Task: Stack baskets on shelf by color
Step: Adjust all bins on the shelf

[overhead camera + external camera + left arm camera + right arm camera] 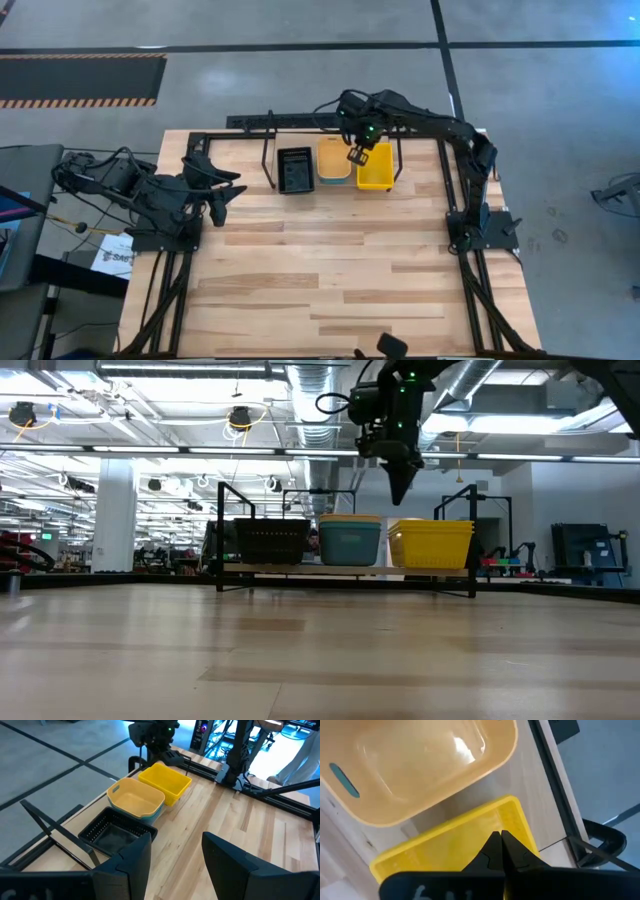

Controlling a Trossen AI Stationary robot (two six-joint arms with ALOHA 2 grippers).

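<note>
Through the right wrist camera I see my right gripper with its two dark fingers pressed together, hanging over the yellow basket, whose mesh wall and rim face me. Just beside it sits an orange basket with a smooth, glossy inside and a teal slot showing through its handle. Both rest on pale wood, with a black rod of the shelf running alongside.

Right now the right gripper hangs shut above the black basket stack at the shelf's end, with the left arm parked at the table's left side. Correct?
Not quite. The right gripper is shut, but it hangs above the yellow basket stack, not the black basket stack at the shelf's other end; the high view shows this. The left arm is parked at the table's left side, as stated.
</note>
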